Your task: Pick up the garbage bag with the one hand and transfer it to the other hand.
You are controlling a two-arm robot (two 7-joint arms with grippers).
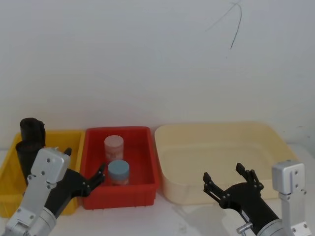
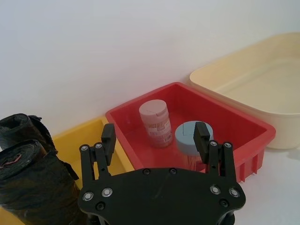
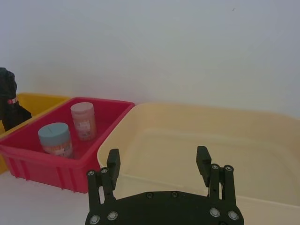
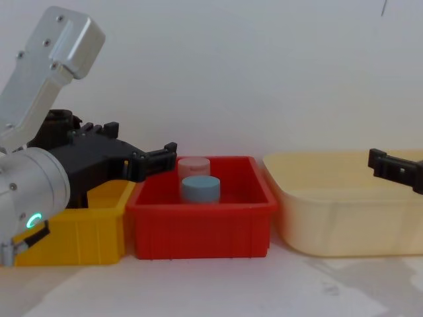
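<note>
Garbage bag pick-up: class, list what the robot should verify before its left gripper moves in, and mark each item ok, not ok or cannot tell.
1. Left gripper open: ok, jaws spread wide.
2. Left gripper aimed at the garbage bag: not ok. It points over the red bin, and the bag stands off to its side in the yellow bin.
3. Bag upright: ok.
4. Bag told from its twin: cannot tell, since two black rolls stand close together.
5. Right gripper open to receive: ok, near the cream tub.
</note>
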